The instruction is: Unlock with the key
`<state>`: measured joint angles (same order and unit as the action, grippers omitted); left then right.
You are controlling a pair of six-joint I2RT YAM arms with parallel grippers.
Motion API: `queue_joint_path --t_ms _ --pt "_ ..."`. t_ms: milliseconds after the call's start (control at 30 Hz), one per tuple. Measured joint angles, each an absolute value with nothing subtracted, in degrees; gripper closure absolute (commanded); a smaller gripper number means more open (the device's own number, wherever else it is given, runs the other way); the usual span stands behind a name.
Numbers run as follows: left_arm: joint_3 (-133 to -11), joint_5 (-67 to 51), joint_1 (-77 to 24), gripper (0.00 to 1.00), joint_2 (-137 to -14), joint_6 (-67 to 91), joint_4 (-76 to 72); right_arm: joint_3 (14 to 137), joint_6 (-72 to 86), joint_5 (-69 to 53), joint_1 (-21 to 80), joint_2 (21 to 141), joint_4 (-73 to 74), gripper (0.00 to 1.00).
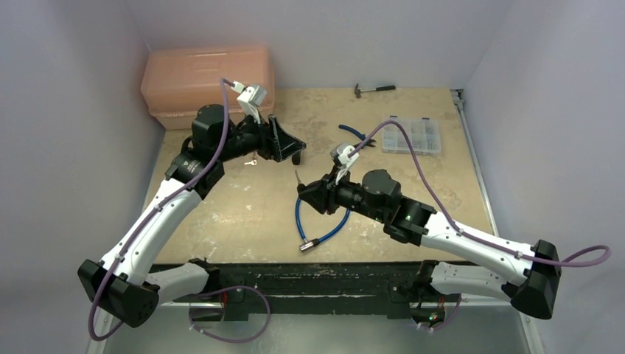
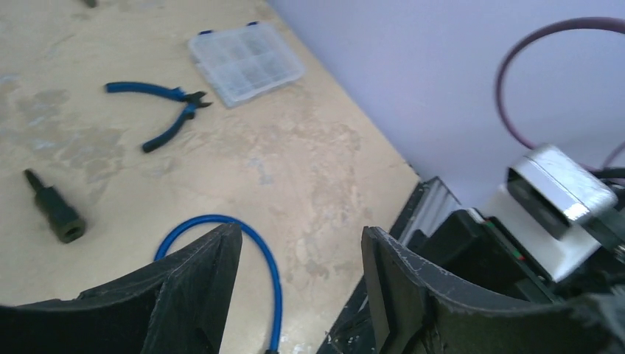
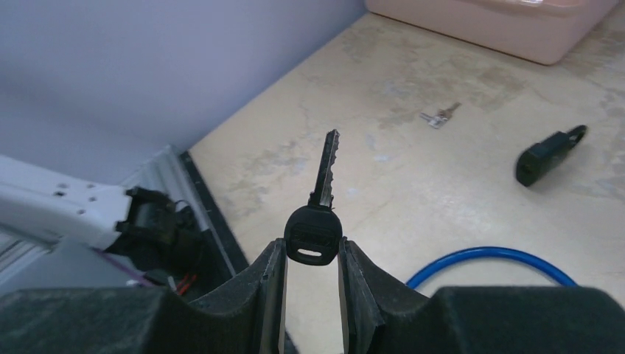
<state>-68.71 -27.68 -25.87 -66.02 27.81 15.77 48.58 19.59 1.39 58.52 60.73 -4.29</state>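
My right gripper (image 3: pixel 312 247) is shut on the black head of the key (image 3: pixel 324 184). The blade sticks out ahead of the fingertips, above the table. In the top view this gripper (image 1: pixel 306 190) is near the table's middle, with the key (image 1: pixel 297 177) pointing away from it. The small black object (image 3: pixel 549 153) lies on the table, apart from the key; it also shows in the left wrist view (image 2: pixel 55 210). My left gripper (image 2: pixel 302 240) is open and empty, raised at the back left (image 1: pixel 287 144).
A blue cable (image 1: pixel 324 221) with a metal end (image 1: pixel 308 245) loops under the right gripper. Blue-handled pliers (image 1: pixel 357 135), a clear organiser box (image 1: pixel 413 136) and a small hammer (image 1: pixel 374 89) lie further back. A pink bin (image 1: pixel 206 81) stands back left. Small silver keys (image 1: pixel 251 161) lie near the left arm.
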Motion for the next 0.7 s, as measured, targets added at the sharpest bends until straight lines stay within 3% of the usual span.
queue_joint_path --t_ms 167,433,700 --pt "-68.34 -36.69 -24.67 0.36 -63.77 32.51 8.64 46.50 23.55 -9.52 55.07 56.55 -7.49 1.00" --pt "-66.78 -45.98 -22.20 0.38 -62.74 40.10 -3.97 41.50 36.10 -32.95 39.51 52.88 -22.17 1.00" --pt "-64.01 -50.92 -22.17 0.39 -62.37 47.05 -12.82 38.41 57.84 -50.17 35.90 58.78 -52.97 1.00"
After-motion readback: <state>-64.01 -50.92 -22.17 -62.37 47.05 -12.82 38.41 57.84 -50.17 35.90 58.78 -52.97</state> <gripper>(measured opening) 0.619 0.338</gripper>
